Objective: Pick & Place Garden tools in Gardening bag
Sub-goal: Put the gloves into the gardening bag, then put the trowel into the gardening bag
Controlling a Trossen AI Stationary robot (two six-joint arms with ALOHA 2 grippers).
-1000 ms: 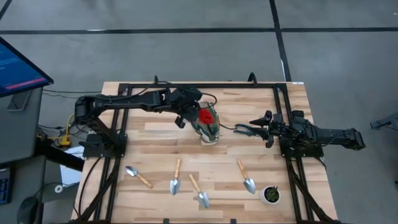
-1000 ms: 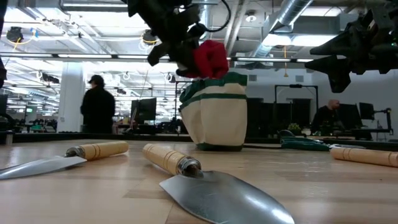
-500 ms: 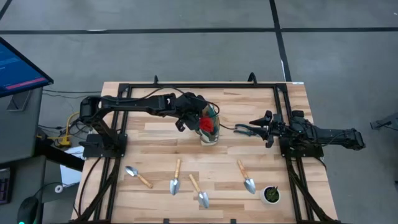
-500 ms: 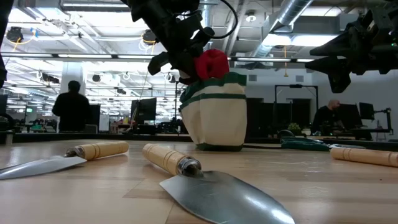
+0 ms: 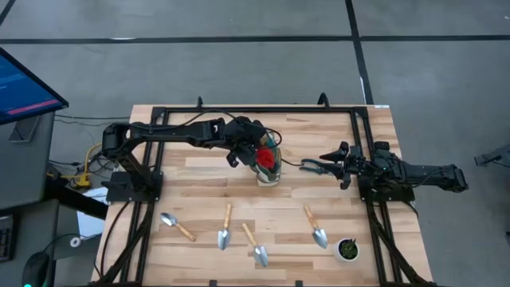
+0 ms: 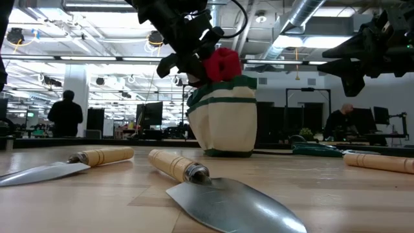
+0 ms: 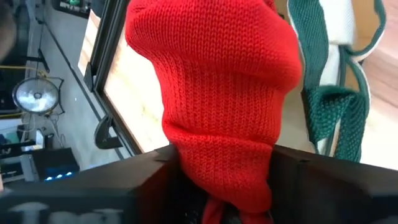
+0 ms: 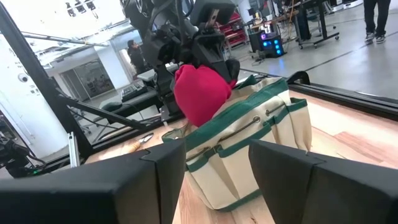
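Observation:
My left gripper [image 5: 253, 151] is opening around a red knitted item [image 5: 267, 157], held over the open top of the beige gardening bag with green trim [image 5: 272, 173]. The bag stands upright on its base at the table's middle [image 6: 226, 116]. My right gripper [image 5: 327, 163] is open and empty, up in the air to the bag's right [image 6: 352, 58]. The dark-handled shears [image 6: 315, 149] lie flat on the table below it. Four wooden-handled trowels lie flat near the front edge [image 5: 177, 226] [image 5: 225, 228] [image 5: 253, 244] [image 5: 315, 226]. My left gripper pinches one narrowed end of the red knitted item [image 7: 219, 186] between its two fingers. The rest of the item bulges out ahead of the fingers [image 7: 217, 81]. The item is clear of the table, at the bag's top rim [image 6: 223, 63]. I cannot tell whether it touches the rim.
A small round white pot with a green plant [image 5: 347, 249] stands at the front right corner. A black metal frame [image 5: 255, 110] runs around the table's edges. In the room behind, a person [image 6: 66, 116] stands far off. Bare wood lies between the bag and the trowels.
My left gripper has carried the red item a short way toward the table's near edge, from the bag's far side to over its open top. It has started to open around the item. In the last half second it has hardly moved.

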